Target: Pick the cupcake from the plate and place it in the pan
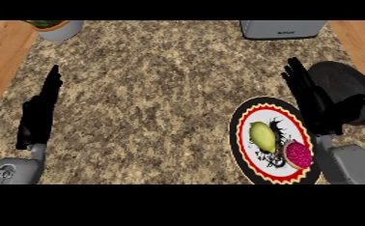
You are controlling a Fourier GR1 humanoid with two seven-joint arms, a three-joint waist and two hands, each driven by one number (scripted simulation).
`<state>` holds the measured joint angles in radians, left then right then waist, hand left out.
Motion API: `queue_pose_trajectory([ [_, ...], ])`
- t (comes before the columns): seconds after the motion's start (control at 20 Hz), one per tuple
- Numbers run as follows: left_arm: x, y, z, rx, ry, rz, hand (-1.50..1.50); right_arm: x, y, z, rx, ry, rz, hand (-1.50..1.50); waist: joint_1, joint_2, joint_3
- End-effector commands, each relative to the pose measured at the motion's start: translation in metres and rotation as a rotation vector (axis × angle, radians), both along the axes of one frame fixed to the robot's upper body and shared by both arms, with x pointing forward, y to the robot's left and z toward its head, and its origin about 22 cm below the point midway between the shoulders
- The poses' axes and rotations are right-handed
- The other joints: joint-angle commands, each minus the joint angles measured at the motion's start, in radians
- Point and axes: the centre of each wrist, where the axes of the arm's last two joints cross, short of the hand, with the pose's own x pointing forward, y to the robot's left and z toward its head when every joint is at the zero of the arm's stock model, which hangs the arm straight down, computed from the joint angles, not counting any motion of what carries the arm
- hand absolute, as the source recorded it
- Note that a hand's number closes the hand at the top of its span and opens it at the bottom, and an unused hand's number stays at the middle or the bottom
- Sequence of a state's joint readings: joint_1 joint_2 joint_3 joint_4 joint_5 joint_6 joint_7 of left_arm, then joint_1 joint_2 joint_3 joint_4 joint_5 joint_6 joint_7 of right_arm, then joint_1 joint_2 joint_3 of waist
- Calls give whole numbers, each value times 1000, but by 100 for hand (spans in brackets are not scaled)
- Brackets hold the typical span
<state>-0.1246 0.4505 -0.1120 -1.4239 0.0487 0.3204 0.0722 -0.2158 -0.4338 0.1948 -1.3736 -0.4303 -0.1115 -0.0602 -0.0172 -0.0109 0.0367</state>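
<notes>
A cupcake (297,154) with pink-red topping sits at the lower right of a round plate (246,124) with a black and red rim. A yellow-green fruit (262,136) lies beside it near the plate's middle. The dark pan (341,82) rests at the right edge, behind the plate. My right hand (308,97) is open with straight fingers, standing over the plate's right rim and in front of the pan, above the cupcake without touching it. My left hand (41,109) is open at the far left, fingers up, resting.
A grey toaster (282,29) stands at the back right. A pale pot with a plant (57,28) sits at the back left corner. Wooden strips border the speckled counter (157,90) on both sides.
</notes>
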Motion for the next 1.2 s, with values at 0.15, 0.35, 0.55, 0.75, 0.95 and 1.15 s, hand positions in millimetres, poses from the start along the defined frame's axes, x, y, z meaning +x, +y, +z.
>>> queue_pose_trajectory([
  [0.15, 4, -64, -4, -251, 56, -229, 0, 4, 54, 49, -242, -283, 645, 150, 43, 3, -40],
  [0.35, -8, -91, -24, -423, 170, -312, 0, 13, 56, 124, -664, -705, 752, 150, 26, -23, -48],
  [0.55, -10, -101, -19, -522, 161, -371, 0, -3, 30, 77, -507, -859, 874, -150, 11, 14, -32],
  [0.75, -8, -96, -27, -521, 173, -362, 0, -25, 14, 64, -645, -903, 1074, -150, -2, 10, -36],
  [0.95, -10, -84, -14, -522, 175, -355, 0, -25, 10, 89, -1173, -843, 1119, -150, 2, -4, -39],
  [1.15, -17, -72, -23, -535, 202, -325, 0, -43, 10, 101, -1560, -865, 1128, -150, -28, -17, -42],
])
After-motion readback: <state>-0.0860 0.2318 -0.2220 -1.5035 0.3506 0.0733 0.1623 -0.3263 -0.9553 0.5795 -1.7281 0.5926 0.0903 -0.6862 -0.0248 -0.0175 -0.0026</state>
